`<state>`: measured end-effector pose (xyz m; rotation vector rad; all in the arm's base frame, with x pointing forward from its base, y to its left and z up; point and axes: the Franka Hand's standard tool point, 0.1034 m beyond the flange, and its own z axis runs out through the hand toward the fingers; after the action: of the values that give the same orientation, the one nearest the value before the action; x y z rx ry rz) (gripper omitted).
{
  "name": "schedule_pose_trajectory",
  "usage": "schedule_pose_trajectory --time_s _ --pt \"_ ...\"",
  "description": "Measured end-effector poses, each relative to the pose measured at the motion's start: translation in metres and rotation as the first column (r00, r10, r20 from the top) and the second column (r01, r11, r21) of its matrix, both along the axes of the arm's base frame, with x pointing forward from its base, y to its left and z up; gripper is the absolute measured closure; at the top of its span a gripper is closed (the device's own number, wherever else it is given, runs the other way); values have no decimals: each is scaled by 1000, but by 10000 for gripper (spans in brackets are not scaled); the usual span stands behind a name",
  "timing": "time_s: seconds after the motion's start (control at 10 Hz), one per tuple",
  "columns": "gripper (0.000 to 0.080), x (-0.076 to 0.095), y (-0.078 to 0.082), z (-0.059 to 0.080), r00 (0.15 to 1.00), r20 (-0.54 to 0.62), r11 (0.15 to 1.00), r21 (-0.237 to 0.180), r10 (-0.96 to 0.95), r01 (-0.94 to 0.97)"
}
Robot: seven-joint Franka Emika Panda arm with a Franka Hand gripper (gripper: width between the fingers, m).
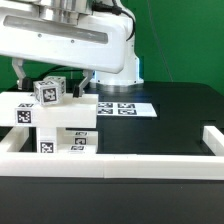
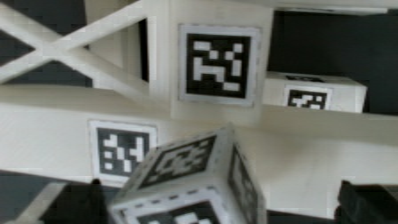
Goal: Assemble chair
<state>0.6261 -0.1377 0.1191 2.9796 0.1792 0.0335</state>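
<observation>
The chair's matte white parts (image 1: 55, 125) lie stacked at the exterior view's left, several of them bearing black-and-white tags. A small tagged block (image 1: 47, 90) sits tilted on top of them. My gripper (image 1: 55, 86) hangs over that block, open, with one finger on each side of it. In the wrist view the block (image 2: 187, 185) stands between the dark fingertips (image 2: 361, 203), with a clear gap on one side. Beyond it are a crossed-brace part (image 2: 71, 50) and tagged bars (image 2: 222, 60). I cannot tell whether the other finger touches the block.
The marker board (image 1: 120, 108) lies flat on the black table behind the parts. Long white border rails (image 1: 150, 162) run along the front and up the exterior view's right (image 1: 213, 138). The glossy arm (image 1: 70, 40) fills the upper left.
</observation>
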Motion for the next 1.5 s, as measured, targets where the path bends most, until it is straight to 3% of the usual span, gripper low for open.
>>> schedule_pose_trajectory --time_s 0.3,0.5,0.6,0.7,0.8,0.9,1.2,1.5 --pt "151 0 -2 0 986 -30 987 -11 162 -163" --pt "151 -1 -2 0 986 -31 987 -11 161 -162" --pt "297 -1 -2 0 986 -31 987 -11 161 -161" --pt "297 -1 -2 0 986 -31 987 -11 161 -161" --pt "435 -1 -2 0 987 -30 987 -12 161 -161" --pt "514 0 -2 0 987 -30 987 -12 160 -161" --pt "514 0 -2 0 996 -17 996 -10 87 -87" --pt "514 0 -1 0 986 27 987 0 -163 163"
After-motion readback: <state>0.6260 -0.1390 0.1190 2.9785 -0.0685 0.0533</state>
